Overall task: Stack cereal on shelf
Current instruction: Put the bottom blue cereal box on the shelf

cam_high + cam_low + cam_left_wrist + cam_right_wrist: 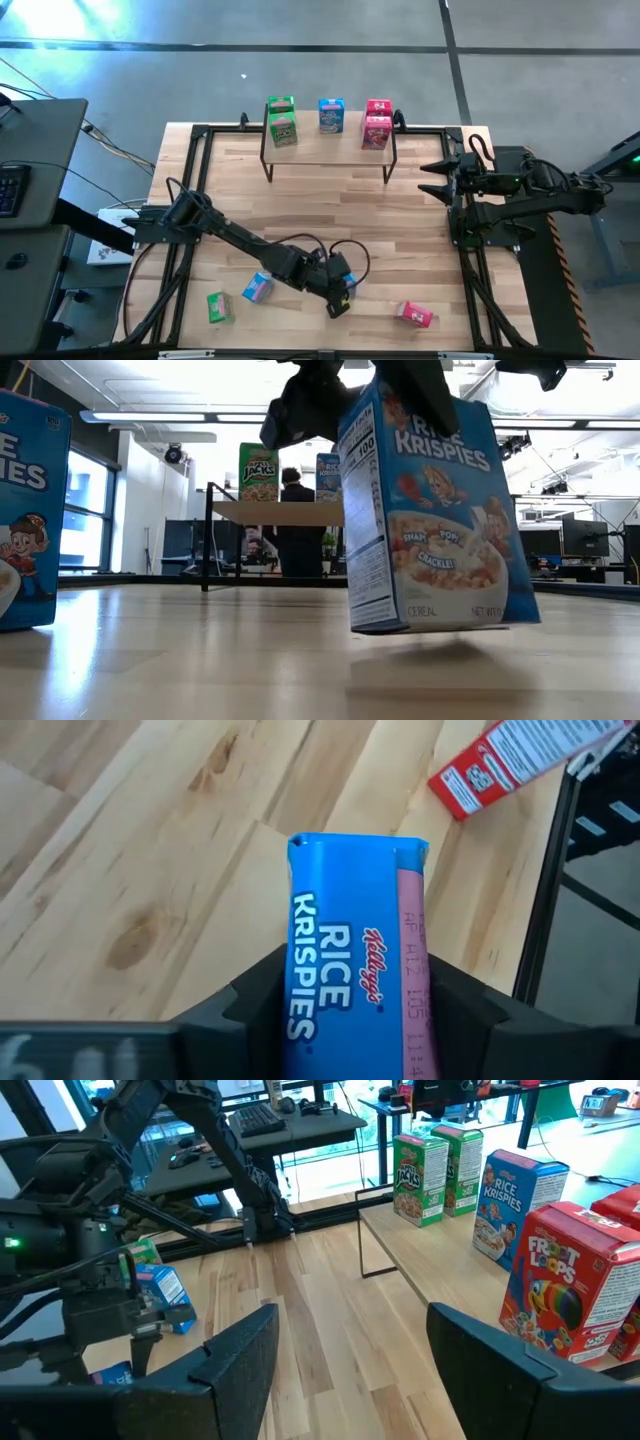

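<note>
My left gripper (340, 298) is near the table's front edge, shut on a blue Rice Krispies cereal box (440, 510), whose top panel (345, 920) fills the left wrist view. Three more cereal boxes lie loose near the front edge: green (218, 307), blue (257, 288) and red (414, 314). The shelf (330, 150) stands at the far edge with green (282, 120), blue (331, 114) and red (377, 122) boxes upright on its plank. My right gripper (437, 178) hangs open at the table's right side. My left gripper pinches the blue box's top end (300, 1010) between its two fingers (250, 1010), one on each broad face. The fingers slant down from above and lie on either side of the narrow top panel. The box is upright and slightly tilted; its bottom edge (440, 628) is a little clear of the table.
Bare wood lies between the shelf and the front edge. Black frame rails (190, 200) run along the table's sides. The shelf's thin black legs (365, 1240) stand on the tabletop. A person (297, 530) stands in the room behind the shelf.
</note>
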{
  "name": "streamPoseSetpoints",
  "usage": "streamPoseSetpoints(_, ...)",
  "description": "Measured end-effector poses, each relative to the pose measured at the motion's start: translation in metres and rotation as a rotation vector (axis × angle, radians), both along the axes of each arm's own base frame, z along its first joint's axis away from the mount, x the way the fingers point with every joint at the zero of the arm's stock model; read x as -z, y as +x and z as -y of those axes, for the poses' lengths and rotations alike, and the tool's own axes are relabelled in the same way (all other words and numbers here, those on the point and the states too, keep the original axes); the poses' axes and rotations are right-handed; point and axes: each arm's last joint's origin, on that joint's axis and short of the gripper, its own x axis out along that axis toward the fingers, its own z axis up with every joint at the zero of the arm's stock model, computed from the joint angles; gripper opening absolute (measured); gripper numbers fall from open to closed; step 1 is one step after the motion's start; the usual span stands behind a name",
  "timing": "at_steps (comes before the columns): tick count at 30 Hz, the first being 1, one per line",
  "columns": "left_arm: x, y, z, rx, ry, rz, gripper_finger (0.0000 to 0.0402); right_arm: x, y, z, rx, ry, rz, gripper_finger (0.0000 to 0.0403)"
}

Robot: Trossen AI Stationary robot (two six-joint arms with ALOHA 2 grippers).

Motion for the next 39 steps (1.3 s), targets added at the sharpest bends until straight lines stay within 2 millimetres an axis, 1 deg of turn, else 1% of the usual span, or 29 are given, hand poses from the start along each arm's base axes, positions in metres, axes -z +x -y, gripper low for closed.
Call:
streamPoseSetpoints(5,0.0,0.001,-0.003,0.002,-0.013,-0.005,0.015,0.0,0.0,0.0,0.0,0.0,0.0,0.0248)
streamPoseSetpoints(8,-0.005,0.002,-0.006,0.017,-0.016,0.003,0.0146,0.0,0.0,0.0,0.0,0.0,0.0,0.0248)
streamPoseSetpoints(12,-0.018,0.004,-0.015,0.053,0.02,0.02,0.0143,0.0,0.0,0.0,0.0,0.0,-0.001,0.0248)
streamPoseSetpoints(17,-0.043,0.007,-0.031,0.113,0.09,0.026,0.0143,0.001,0.0,0.0,0.0,-0.001,-0.014,0.0248)
streamPoseSetpoints(20,-0.061,0.004,-0.046,0.161,0.142,-0.031,0.0143,0.002,0.0,0.0,0.0,-0.001,-0.017,0.0248)
streamPoseSetpoints(22,-0.073,0.007,-0.056,0.193,0.17,-0.021,0.0143,0.002,0.0,0.0,0.0,-0.001,-0.019,0.0248)
streamPoseSetpoints(24,-0.083,0.005,-0.069,0.228,0.212,-0.075,0.0143,0.002,-0.001,0.0,0.0,-0.001,-0.022,0.0248)
streamPoseSetpoints(28,-0.104,0.005,-0.093,0.272,0.266,-0.094,0.0143,0.002,-0.001,0.0,0.0,-0.001,-0.022,0.0248)
streamPoseSetpoints(33,-0.122,0.004,-0.125,0.311,0.337,-0.123,0.0143,0.002,-0.001,0.0,0.0,-0.001,-0.022,0.0248)
streamPoseSetpoints(37,-0.13,0.0,-0.15,0.355,0.397,-0.157,0.0143,0.002,-0.001,0.0,0.0,-0.001,-0.022,0.0248)
streamPoseSetpoints(39,-0.137,-0.001,-0.163,0.367,0.427,-0.141,0.0143,0.002,-0.001,0.0,0.0,-0.001,-0.022,0.0248)
